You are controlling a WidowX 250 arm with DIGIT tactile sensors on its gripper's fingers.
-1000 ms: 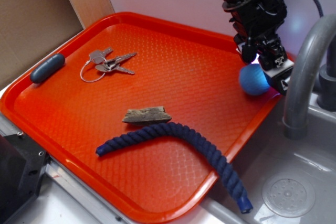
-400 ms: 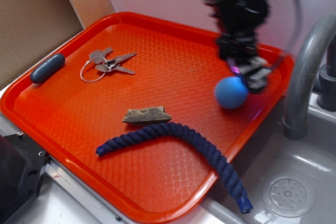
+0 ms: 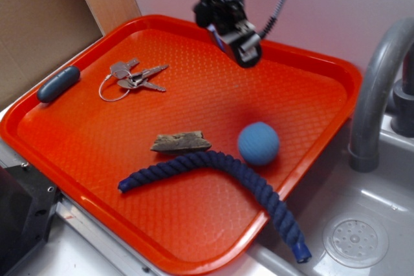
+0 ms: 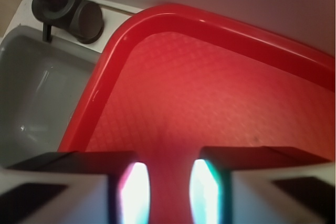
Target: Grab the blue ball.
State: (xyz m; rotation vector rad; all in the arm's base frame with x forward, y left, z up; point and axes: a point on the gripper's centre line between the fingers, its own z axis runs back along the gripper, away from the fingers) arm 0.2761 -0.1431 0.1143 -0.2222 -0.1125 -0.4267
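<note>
blue ball (image 3: 258, 143) sits free on the orange tray (image 3: 310, 88), right of centre, toward the tray's near-right edge. it's a small light-blue sphere, matte, with a faint dimpled texture like a golf ball; darker shading on its underside. it rests just beside the dark navy rope (image 3: 220, 172), which curves under it; whether the two touch is hard to tell. the weathered piece of wood (image 3: 181, 141) lies to its left, apart from it.

pincer (image 3: 238, 38) is up over the far side of the tray, well apart from the ball, nothing in it. the wrist view shows the two fingers (image 4: 134, 190) with a clear gap between them, partly open, only bare tray floor (image 4: 210, 98) visible in the gap. the ball does not appear in the wrist view.

other items: key bunch (image 3: 132, 77) on a wire ring at the tray's far left, dark blue-grey capsule (image 3: 58, 83) on the tray's left rim. the rope's end hangs over the tray's near-right rim toward the sink (image 3: 362, 224). grey faucet (image 3: 378, 88) stands right of the tray. the wrist view also shows the tray's corner rim next to the sink basin (image 4: 37, 93).
</note>
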